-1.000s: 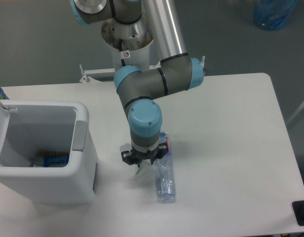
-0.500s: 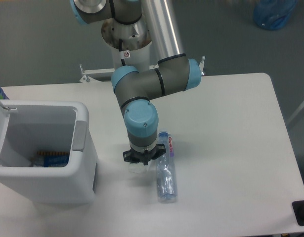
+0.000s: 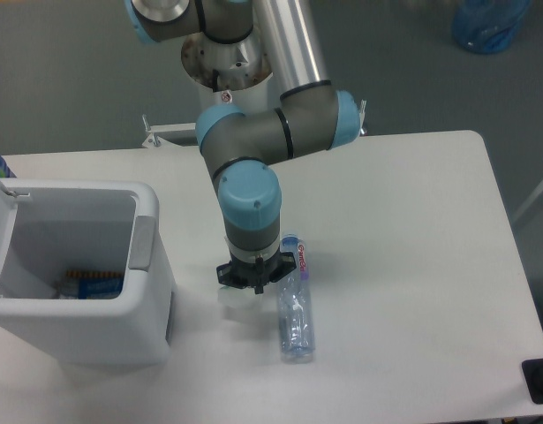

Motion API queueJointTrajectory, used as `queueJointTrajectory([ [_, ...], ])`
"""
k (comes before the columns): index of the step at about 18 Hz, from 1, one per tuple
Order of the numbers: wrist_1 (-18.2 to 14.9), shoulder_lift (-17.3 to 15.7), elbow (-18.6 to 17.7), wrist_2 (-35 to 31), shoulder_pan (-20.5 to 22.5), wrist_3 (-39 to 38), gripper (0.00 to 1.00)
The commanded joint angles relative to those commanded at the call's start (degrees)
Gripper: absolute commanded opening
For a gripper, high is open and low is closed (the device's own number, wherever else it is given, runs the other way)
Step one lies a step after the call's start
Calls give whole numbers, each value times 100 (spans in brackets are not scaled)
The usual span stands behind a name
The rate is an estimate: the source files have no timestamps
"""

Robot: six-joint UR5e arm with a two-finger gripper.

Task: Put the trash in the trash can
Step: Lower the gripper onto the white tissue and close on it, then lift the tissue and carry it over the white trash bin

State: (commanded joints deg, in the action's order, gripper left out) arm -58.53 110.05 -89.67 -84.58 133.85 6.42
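White worktop (image 3: 403,230) is carrying everything: I'm seeing the crushed bottle (image 3: 295,300) lying just right of my gripper (image 3: 251,284); I cannot tell how the jaws are standing. Trash can (image 3: 77,283) is sitting left.

— What's crowding my gripper (image 3: 251,281)?

— The bottle (image 3: 296,305) lies just right of it on the surface (image 3: 412,265); a pale crumpled piece (image 3: 232,299) sits under its left side.

— Route to the trash can (image 3: 72,274)?

— I see a bare strip of surface between them. The can's mouth is open upward, near wall and grey tab (image 3: 143,242) facing the arm.

— Right half?

— Bare out to the edge.
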Motion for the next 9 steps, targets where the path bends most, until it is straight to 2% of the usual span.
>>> queueJointTrajectory([
  [4, -62, -167, 774, 880, 360, -299, 0],
  [6, -62, -343, 977, 1196, 475, -334, 0],
  [9, -35, -422, 1214, 1741, 641, -370, 0],
])
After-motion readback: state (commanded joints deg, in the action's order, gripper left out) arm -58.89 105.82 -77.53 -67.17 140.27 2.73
